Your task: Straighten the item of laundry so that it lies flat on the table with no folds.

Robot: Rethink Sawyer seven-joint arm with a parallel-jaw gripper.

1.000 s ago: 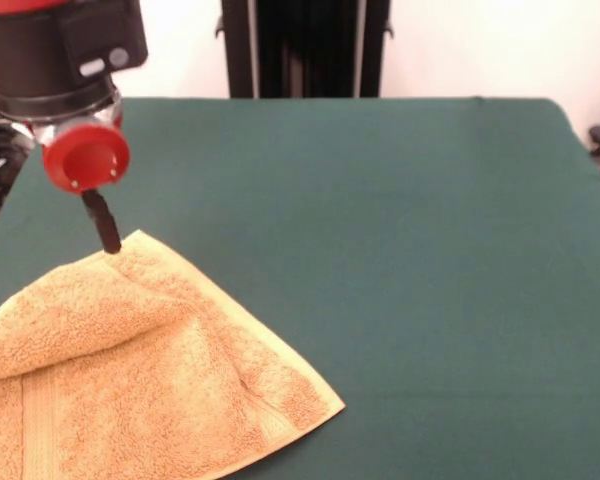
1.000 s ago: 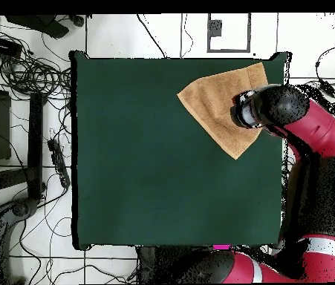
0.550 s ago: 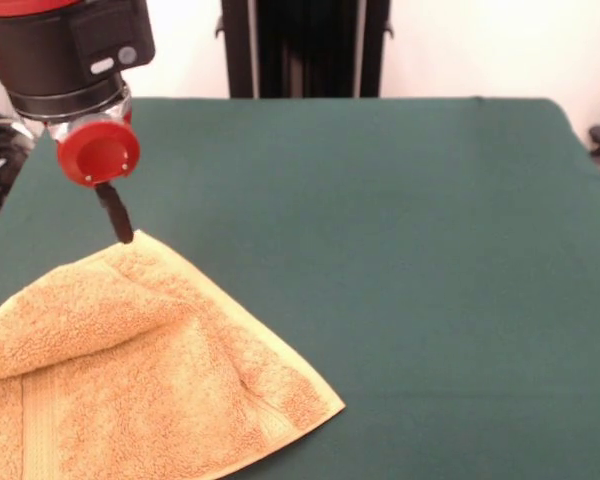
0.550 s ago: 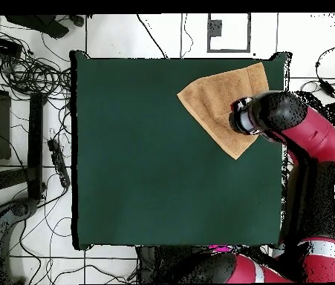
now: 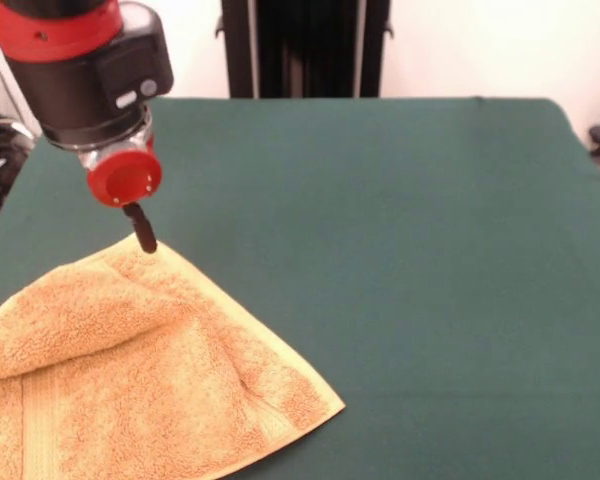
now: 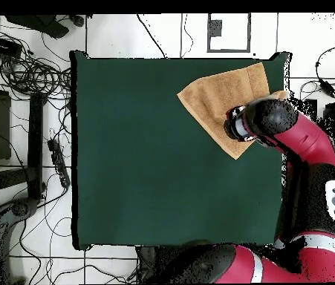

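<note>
The item of laundry [image 5: 150, 380], an orange-tan terry towel, lies at the near left of the green table [image 5: 400, 250] and runs off the picture's left and bottom edges. Its left part is folded over in a thick soft ridge. My gripper [image 5: 147, 240] hangs under a red cap, its black tip in the air above the towel. Looking straight down, the towel [image 6: 218, 100] sits in the table's [image 6: 140, 163] upper right corner. There my gripper [image 6: 237, 122] is over its lower right part, and the arm hides some cloth.
The towel lies close to two table edges. Green cloth stretches wide to the right in the front view. A black stand [image 5: 305, 48] rises behind the table. Tangled cables [image 6: 21, 67] lie on the floor beside it.
My gripper has moved right, down and slightly farther away, the tip staying above the towel. The towel's shape looks nearly the same.
</note>
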